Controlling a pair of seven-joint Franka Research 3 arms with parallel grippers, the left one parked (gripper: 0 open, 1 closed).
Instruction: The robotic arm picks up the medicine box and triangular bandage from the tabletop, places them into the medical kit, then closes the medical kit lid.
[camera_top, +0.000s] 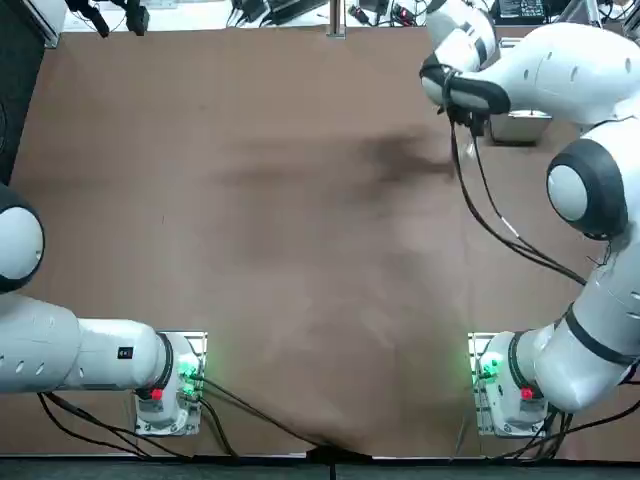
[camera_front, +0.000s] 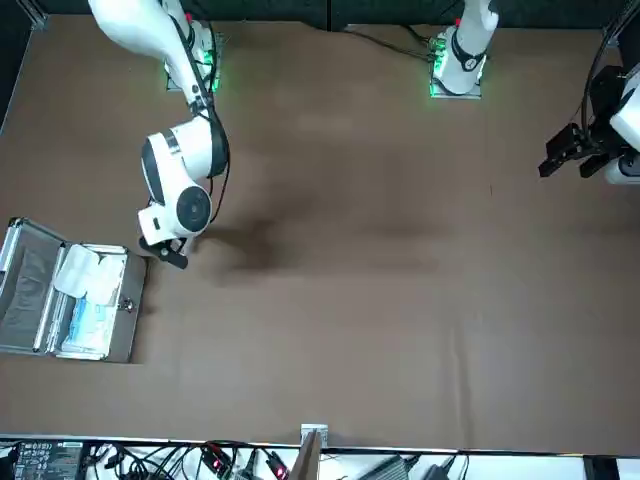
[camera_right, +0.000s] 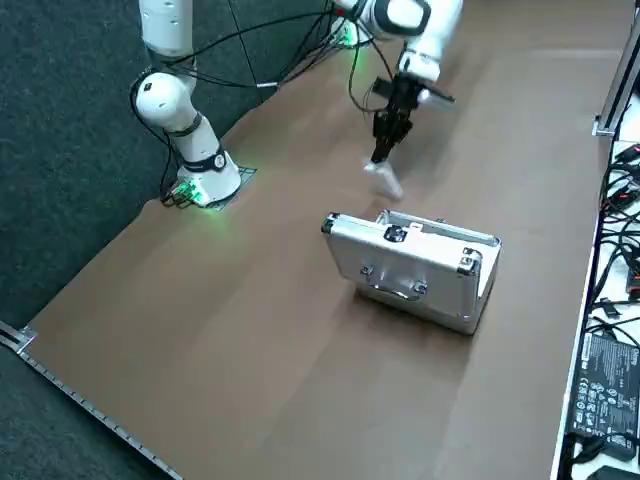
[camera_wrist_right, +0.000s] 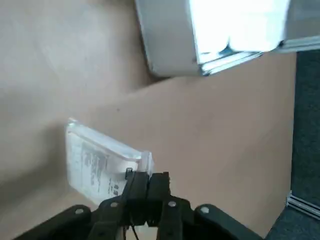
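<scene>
The glossy white robotic arm (camera_top: 560, 70) reaches towards the table's (camera_front: 350, 300) far right corner over matte brown, faintly creased covering. Its right gripper (camera_right: 383, 152) has black fingers (camera_wrist_right: 159, 186) pressed together on one edge of the medicine box (camera_wrist_right: 97, 162), a flat white rectangle with rows of print too small to read. The box hangs tilted just above the surface. Just beyond, by the right edge, stands the open medical kit (camera_front: 135, 300), ribbed silver aluminium with rounded corners. The medical kit lid (camera_right: 400, 262) stands upright, its curved handle (camera_right: 398, 292) facing outward. Inside lies the triangular bandage (camera_front: 78, 268), soft and lumpy.
</scene>
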